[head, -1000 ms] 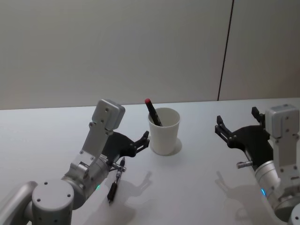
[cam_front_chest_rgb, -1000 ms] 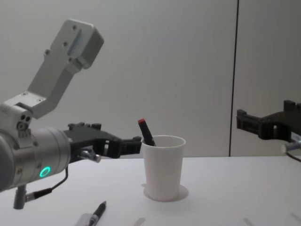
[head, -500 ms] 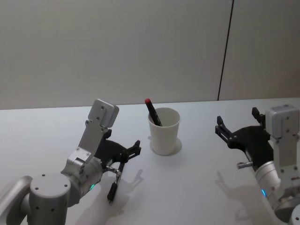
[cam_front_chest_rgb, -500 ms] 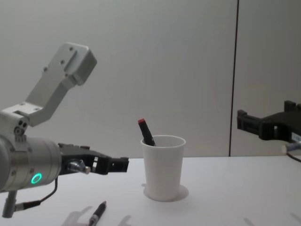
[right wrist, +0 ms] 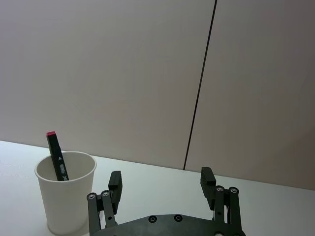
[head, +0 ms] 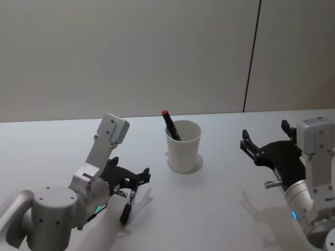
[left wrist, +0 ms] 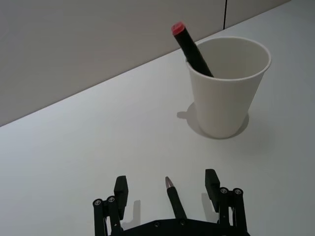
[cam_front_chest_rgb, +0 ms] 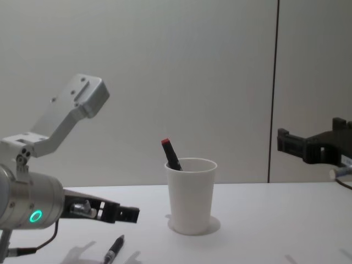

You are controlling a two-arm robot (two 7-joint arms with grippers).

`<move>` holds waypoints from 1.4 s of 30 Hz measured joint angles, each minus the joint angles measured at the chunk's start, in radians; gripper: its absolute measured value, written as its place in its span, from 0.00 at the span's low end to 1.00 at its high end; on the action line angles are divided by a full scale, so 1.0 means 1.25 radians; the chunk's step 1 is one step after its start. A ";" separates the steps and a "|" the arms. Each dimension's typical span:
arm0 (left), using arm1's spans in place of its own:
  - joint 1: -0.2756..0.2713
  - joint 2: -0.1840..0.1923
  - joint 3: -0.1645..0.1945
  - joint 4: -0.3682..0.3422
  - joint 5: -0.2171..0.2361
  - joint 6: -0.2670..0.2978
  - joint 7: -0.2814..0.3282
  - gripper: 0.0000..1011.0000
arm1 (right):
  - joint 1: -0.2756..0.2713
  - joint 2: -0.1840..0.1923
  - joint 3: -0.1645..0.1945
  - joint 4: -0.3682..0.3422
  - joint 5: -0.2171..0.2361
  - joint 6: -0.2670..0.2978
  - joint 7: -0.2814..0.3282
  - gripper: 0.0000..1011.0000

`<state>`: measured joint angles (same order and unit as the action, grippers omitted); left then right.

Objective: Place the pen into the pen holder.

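The left gripper (left wrist: 166, 181), fingers apart, is dropping back from the tapered white paper-cup pen holder (left wrist: 227, 93) ahead and is now straddling the slim black pen (left wrist: 174, 202) beneath it, so a grasp is likely coming next. The right gripper (right wrist: 161, 176) is idling, fingers spread.

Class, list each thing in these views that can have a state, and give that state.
pen: lying flat on the table, ungripped.
red-capped marker: leaning inside the pen holder.
pen holder: upright, holding the marker.
left end effector: open, low over the pen.
right end effector: open, raised, holding nothing.
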<state>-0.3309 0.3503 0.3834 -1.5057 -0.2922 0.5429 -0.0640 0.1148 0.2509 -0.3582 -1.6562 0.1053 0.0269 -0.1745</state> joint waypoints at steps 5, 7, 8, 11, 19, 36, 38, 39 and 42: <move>-0.003 -0.001 -0.005 0.005 -0.008 0.036 0.003 0.99 | 0.000 0.000 0.000 0.000 0.000 0.000 0.000 0.99; -0.003 -0.001 -0.006 0.006 -0.011 0.046 0.004 0.99 | 0.000 0.000 0.000 0.000 0.000 0.000 0.000 0.99; -0.003 -0.001 -0.007 0.006 -0.012 0.050 0.005 0.99 | 0.000 0.000 0.000 0.000 0.000 0.000 0.000 0.99; 0.000 0.000 -0.010 0.004 -0.020 0.072 0.008 0.99 | 0.000 0.000 0.000 0.000 0.000 0.000 0.000 0.99; 0.010 0.007 -0.014 -0.010 -0.027 0.110 0.010 0.99 | 0.000 0.000 0.000 0.000 0.000 0.000 0.000 0.99; 0.034 0.014 -0.013 -0.028 -0.023 0.154 0.007 0.99 | 0.000 0.000 0.000 0.000 0.000 0.000 0.000 0.99; 0.036 0.014 -0.013 -0.028 -0.023 0.157 0.005 0.99 | 0.000 0.000 0.000 0.000 0.000 0.000 0.000 0.99; 0.037 0.013 -0.012 -0.028 -0.023 0.157 0.005 0.99 | 0.000 0.000 0.000 0.000 0.000 0.000 0.000 0.99; 0.039 0.012 -0.012 -0.028 -0.025 0.160 0.003 0.95 | 0.000 0.000 0.000 0.000 0.000 0.000 0.000 0.99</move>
<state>-0.2816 0.3658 0.3683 -1.5410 -0.3228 0.7429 -0.0599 0.1147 0.2510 -0.3582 -1.6560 0.1052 0.0268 -0.1744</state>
